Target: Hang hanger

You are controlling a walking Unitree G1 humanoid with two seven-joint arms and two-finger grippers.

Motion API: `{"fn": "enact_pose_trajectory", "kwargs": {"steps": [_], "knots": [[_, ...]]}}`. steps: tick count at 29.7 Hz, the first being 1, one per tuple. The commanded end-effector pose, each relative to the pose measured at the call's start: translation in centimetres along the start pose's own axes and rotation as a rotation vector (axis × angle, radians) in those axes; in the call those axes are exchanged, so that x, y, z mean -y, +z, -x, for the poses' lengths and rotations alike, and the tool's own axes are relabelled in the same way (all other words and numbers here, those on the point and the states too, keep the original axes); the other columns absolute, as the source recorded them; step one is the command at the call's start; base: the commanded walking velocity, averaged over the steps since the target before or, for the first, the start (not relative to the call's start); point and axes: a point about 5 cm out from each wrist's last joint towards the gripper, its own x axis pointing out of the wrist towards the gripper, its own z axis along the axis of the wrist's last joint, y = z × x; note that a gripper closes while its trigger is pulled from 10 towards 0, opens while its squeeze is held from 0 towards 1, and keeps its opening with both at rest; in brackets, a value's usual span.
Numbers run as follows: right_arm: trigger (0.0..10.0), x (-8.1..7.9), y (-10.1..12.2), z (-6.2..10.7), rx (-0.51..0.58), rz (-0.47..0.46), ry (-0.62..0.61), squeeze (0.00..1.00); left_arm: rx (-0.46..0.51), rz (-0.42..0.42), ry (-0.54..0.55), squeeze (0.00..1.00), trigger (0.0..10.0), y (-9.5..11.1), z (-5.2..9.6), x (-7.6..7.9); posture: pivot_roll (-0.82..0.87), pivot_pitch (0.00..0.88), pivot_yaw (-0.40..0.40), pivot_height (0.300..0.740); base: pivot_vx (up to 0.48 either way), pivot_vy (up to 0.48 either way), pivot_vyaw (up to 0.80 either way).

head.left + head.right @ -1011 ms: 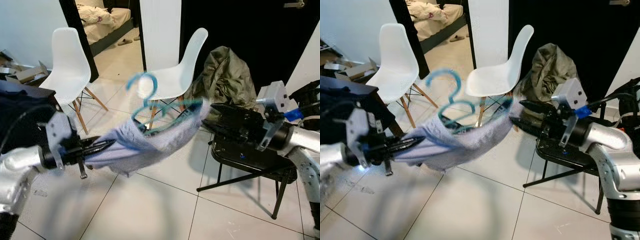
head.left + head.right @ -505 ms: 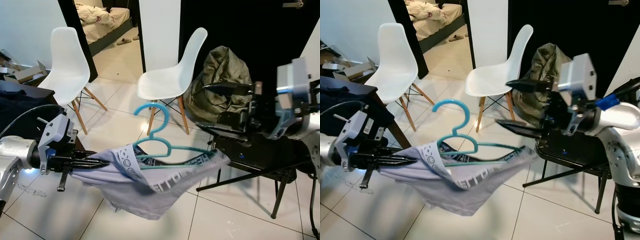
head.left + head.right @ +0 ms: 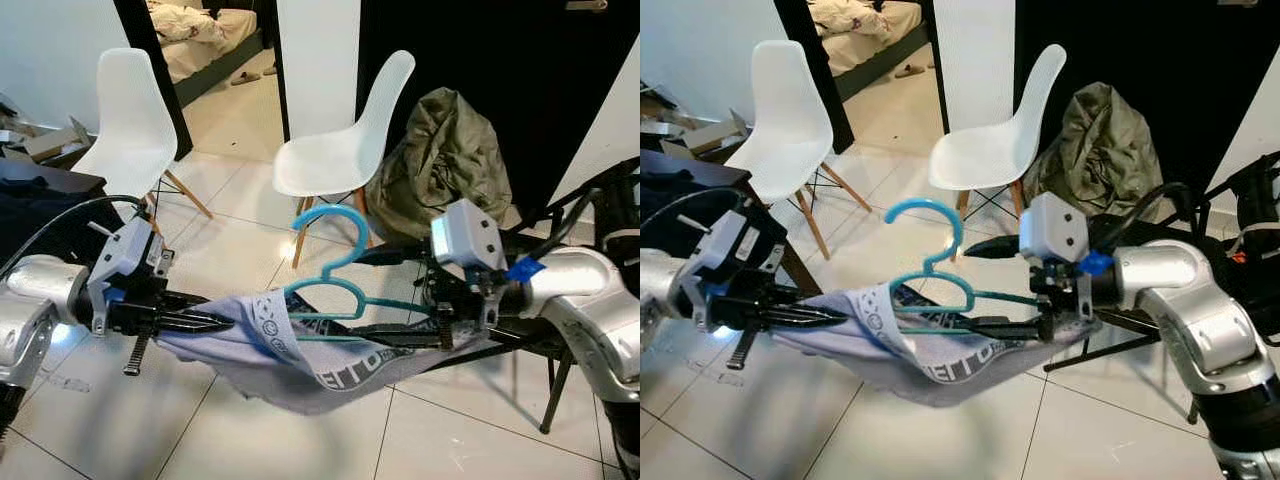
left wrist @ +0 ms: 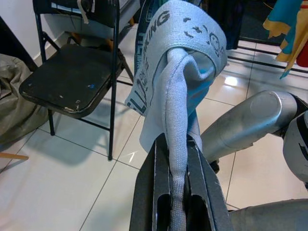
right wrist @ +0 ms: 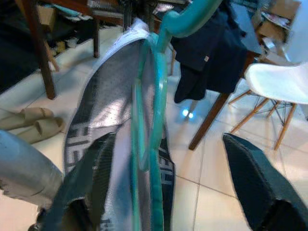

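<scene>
The teal hanger (image 3: 330, 290) sits in mid-air between the two arms, threaded into the waistband of a grey garment (image 3: 300, 350), its hook standing up and leaning toward the far white chairs. The left gripper (image 3: 205, 322) is on the left of the scene with its fingers pressed together on a bunched fold of the cloth; the left wrist view shows the fabric pinched flat between them. The right gripper (image 3: 985, 285) is at the right end of the hanger with its fingers spread wide, one above and one below the bar, and they do not look closed on anything. So the whole load seems to hang from one pinch of cloth on the left, with the right end merely resting near a lower finger (image 3: 1005, 328). The main risk, as I judge it, is that the hanger slides out of the waistband or tips toward the right and falls to the tiled floor (image 3: 300, 440) if the left arm lifts or swings. A second risk is the right fingers closing on cloth alone and missing the bar, since both lie close together in the right wrist view. The sagging cloth could also snag the black folding chair (image 3: 560, 350) just behind.
</scene>
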Motion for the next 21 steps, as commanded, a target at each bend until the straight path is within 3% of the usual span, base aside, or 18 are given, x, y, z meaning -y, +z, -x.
{"fn": "enact_pose_trajectory", "kwargs": {"steps": [1,9,21], "knots": [[0.0,-0.02,-0.19,-0.73,-0.012,-0.007,0.003,0.00,0.045,-0.039,-0.041,0.00,10.0,1.03,-0.73,-0.03,-0.05,0.079,0.042,0.740,0.000,0.000,0.00],[0.0,0.54,-0.29,-0.63,0.022,-0.032,-0.056,0.00,0.034,-0.052,-0.059,0.00,10.0,1.04,-1.12,0.06,-0.05,0.078,0.046,0.740,0.000,0.000,0.00],[0.0,0.28,0.00,-0.71,0.067,-0.054,-0.033,0.00,0.041,-0.060,-0.071,0.00,10.0,0.91,-1.73,-0.17,-0.05,0.069,0.047,0.740,0.000,0.000,0.00]]}}
